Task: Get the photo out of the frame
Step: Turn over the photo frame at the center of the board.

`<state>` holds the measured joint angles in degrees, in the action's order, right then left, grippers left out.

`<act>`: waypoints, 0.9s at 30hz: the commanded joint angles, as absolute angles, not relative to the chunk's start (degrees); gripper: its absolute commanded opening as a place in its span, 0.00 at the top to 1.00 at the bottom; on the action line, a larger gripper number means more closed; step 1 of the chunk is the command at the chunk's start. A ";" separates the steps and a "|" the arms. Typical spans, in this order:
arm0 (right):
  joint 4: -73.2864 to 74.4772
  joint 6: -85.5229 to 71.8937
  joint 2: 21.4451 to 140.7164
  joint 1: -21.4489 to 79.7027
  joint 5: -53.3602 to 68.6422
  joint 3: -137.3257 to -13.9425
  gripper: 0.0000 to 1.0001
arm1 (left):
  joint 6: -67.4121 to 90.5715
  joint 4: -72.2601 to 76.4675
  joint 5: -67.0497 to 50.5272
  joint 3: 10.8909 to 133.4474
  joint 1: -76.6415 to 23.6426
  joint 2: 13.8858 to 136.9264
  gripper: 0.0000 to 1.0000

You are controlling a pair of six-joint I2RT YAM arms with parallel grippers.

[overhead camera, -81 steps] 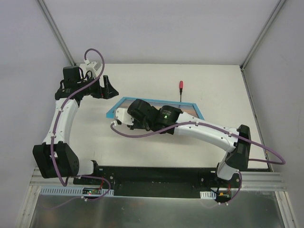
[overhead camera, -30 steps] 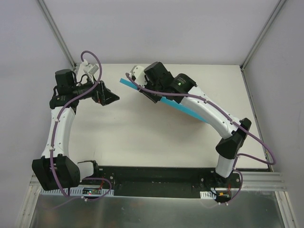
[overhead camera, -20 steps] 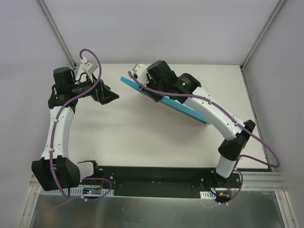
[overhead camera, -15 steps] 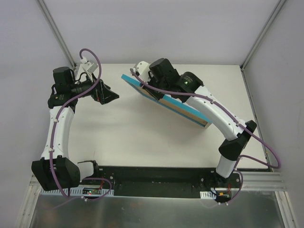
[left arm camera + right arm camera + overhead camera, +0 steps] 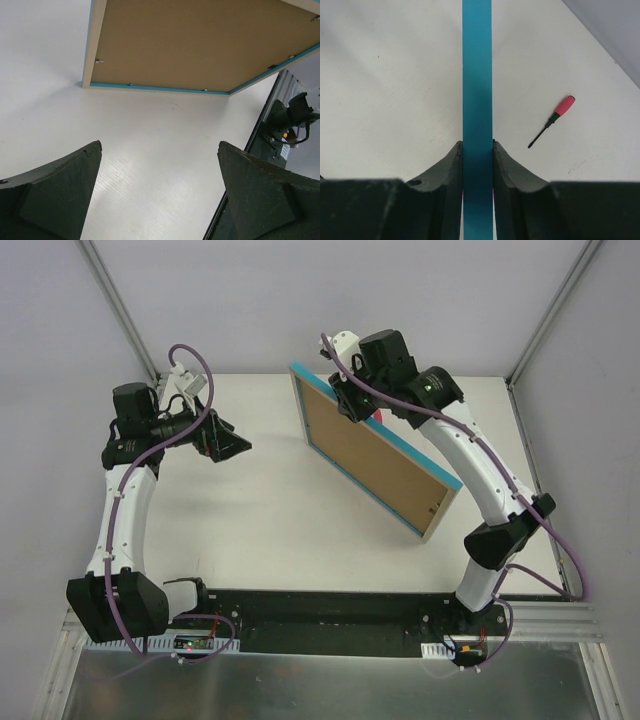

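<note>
Right hand (image 5: 477,150) clamps frame (image 5: 372,458) edge; back showing, front hidden

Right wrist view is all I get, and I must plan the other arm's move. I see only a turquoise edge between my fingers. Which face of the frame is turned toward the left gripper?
Observer: The frame turns its brown back toward the left gripper.
Operator: Is that gripper on it?
Observer: No, it is open and apart from the frame.
Operator: Is anything fastening that back?
Observer: Small metal tabs sit along its rim, seen in the left wrist view.
</note>
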<state>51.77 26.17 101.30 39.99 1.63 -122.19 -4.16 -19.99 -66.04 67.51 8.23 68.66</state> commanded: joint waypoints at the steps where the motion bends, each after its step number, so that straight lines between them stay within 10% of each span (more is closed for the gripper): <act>1: 50.27 24.61 99.40 37.89 3.60 -124.98 1.00 | -5.71 -19.07 -68.91 66.36 7.91 67.32 0.02; 27: 48.69 15.91 101.42 26.20 -2.90 -122.87 1.00 | 15.20 -8.44 -47.46 76.54 -8.96 100.62 0.06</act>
<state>51.27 18.98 101.54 28.77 0.67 -122.45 10.00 -10.74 -50.41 70.37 -6.22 96.31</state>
